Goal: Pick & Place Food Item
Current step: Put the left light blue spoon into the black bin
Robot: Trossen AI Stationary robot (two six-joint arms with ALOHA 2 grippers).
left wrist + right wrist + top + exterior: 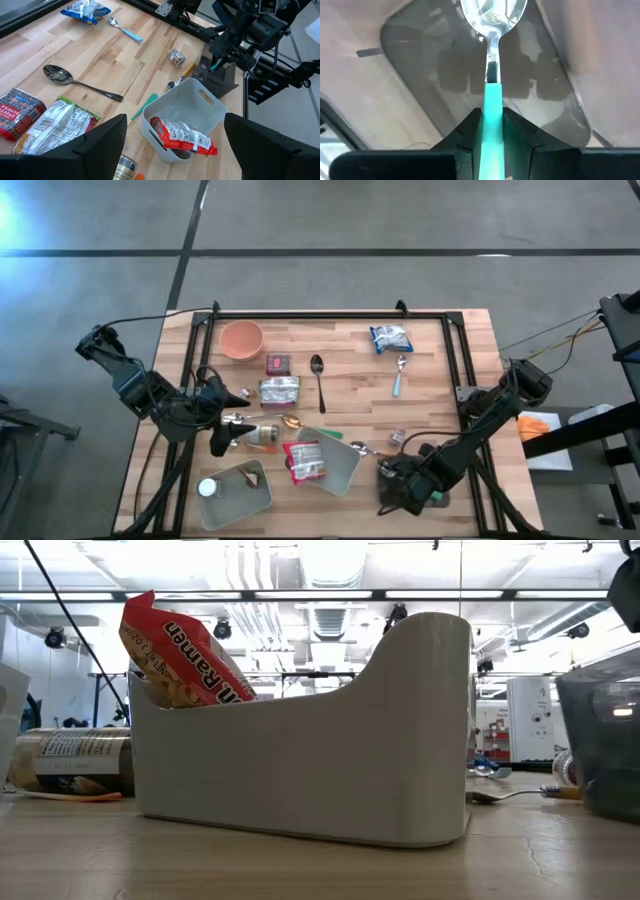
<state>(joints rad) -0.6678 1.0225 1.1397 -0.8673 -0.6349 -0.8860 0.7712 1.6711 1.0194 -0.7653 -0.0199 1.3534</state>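
My right gripper (492,142) is shut on a spoon with a teal handle (493,107). It stands over a dark see-through bin (412,486) at the table's near right, also seen in the left wrist view as the dark bin (216,80). A red ramen packet (304,460) leans inside a white bin (343,470) near the middle; in the low view the packet (180,660) sticks up over the bin's wall (300,760). My left gripper (175,120) waits open above the table's left side, holding nothing. My right gripper pinches the spoon's teal handle (493,120) between its two fingers (465,137), which point down. The spoon is held roughly level, its metal bowl (493,12) out to one side of the fingers, above the dark bin's floor; whether it touches the floor I cannot tell.
On the table lie a blue snack packet (390,337), a second teal-handled spoon (398,378), a black spoon (318,378), a silver packet (280,390), a red box (278,363) and a pink bowl (241,338). Another white bin (238,490) sits near left.
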